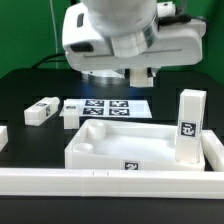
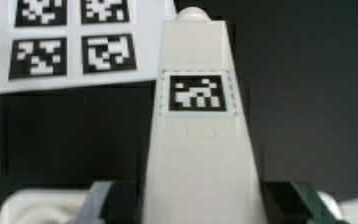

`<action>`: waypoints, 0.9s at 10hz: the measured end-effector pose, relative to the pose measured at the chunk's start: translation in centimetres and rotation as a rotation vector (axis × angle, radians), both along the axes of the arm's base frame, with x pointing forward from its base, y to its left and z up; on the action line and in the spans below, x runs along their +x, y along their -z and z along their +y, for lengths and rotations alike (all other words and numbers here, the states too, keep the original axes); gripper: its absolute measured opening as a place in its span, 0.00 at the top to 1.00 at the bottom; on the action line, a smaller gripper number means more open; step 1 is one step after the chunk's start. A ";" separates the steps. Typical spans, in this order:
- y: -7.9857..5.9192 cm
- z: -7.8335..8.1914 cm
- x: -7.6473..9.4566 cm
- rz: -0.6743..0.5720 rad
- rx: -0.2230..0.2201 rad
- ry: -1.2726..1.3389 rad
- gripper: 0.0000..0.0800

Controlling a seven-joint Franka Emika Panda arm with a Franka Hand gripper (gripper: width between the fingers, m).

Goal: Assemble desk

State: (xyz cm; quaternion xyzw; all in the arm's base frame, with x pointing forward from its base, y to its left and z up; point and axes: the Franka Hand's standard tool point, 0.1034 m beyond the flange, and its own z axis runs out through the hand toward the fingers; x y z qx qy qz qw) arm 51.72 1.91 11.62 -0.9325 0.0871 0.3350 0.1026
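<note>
- The desk top is lying rim-up in the lower centre of the exterior view, just behind the long border rail.
- The marker board is lying flat in the centre of the exterior view, behind the desk top and below the arm.
- An upright leg is standing at the end of the desk top on the exterior view's right. Whether it is fully seated cannot be told.
- The held leg is hanging from the gripper. Its pegged tip is pointing back toward the robot's base.
- Two loose legs are lying on the table on the exterior view's left, one of them close beside the desk top's corner.
- The jaws are standing partly closed. The dark fingers are pressing on both sides of the held leg's wide end and are carrying it.
- Step in hand, as a judgement: the arm is transporting a second leg toward the desk top for insertion.
- Next move, as a judgement:
  - Position the peg directly above a free corner socket and bring the leg vertical.
  - Lower the leg until the peg is entering the socket.
  - Turn the leg to seat it.
  - A tilted leg is likely to be catching on the rim.
</note>
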 end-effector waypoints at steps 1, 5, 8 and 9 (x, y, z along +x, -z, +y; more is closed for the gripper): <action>0.0 0.0 0.3 -0.078 -0.018 0.011 0.64; -1.4 -0.6 1.7 -0.371 -0.064 -0.006 0.64; -5.8 -1.8 3.7 -0.571 -0.089 0.011 0.64; -5.6 -1.9 4.3 -0.666 -0.117 0.019 0.64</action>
